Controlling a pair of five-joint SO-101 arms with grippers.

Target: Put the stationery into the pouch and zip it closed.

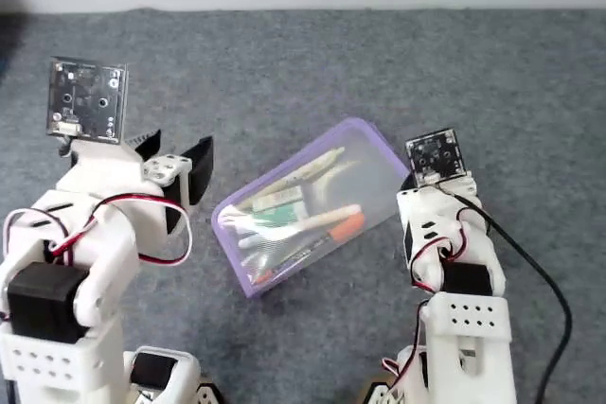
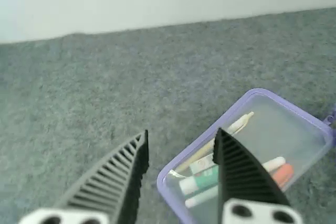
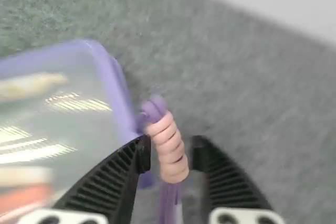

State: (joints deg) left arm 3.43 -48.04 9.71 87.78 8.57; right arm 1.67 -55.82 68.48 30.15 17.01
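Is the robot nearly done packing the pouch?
Nearly. The pens already lie inside the pouch. The right claw grips the zip pull at its corner; the left claw hangs open over on the pouch's left side. Whether the zip is fully shut is unclear.

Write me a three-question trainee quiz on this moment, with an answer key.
1. True or false: the pens and markers lie inside the clear plastic pouch with purple trim.
2. What sits between the jaws of the right gripper? A) a loose pen B) the pink coiled zipper pull C) nothing
3. Fill in: the left gripper is ___ and holds nothing.
Key: 1 true; 2 B; 3 open.
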